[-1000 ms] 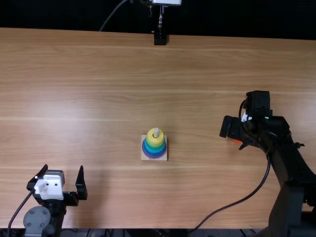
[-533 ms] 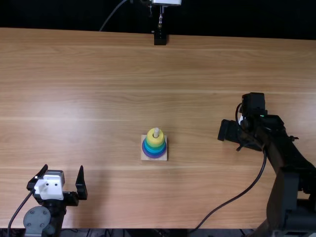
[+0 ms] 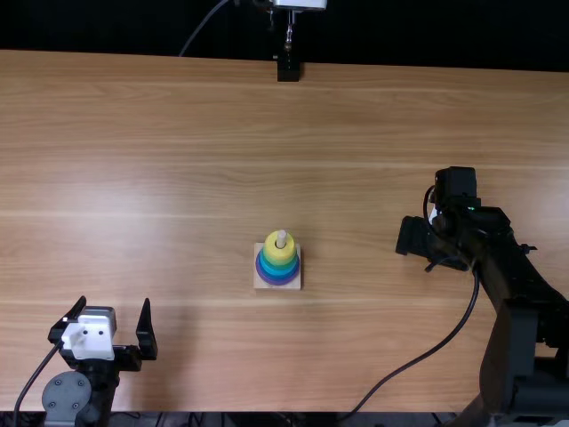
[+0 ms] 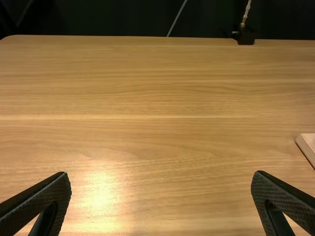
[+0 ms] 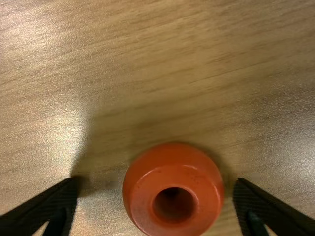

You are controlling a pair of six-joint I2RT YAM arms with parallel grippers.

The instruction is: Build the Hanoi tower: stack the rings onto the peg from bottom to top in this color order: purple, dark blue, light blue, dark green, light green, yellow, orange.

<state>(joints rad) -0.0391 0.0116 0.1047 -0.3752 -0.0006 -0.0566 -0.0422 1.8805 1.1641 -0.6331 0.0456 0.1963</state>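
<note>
In the top view my left gripper (image 3: 115, 302) stands open at the near left; the left wrist view shows my left gripper (image 4: 161, 174) with nothing between its fingers. My right gripper (image 3: 434, 240) is low at the table's right side, pointing down. Seen in the right wrist view, my right gripper (image 5: 156, 182) is open, a finger on either side of the orange ring (image 5: 138, 196), which lies flat with gaps beside it. Near the middle, a yellow ring (image 3: 278, 253) tops the stack on the peg (image 3: 281, 238), with green, blue and purple edges below.
The peg's square wooden base (image 3: 259, 283) rests on the table (image 3: 178, 178), and its corner (image 4: 307, 142) shows in the left wrist view. A black cable (image 3: 427, 356) loops from the right arm to the near edge. A black stand (image 3: 288, 69) is at the far edge.
My right gripper has shifted slightly toward the near edge in the top view, and the bit of orange seen under it earlier is now covered. The left arm and the stack have stayed still.
</note>
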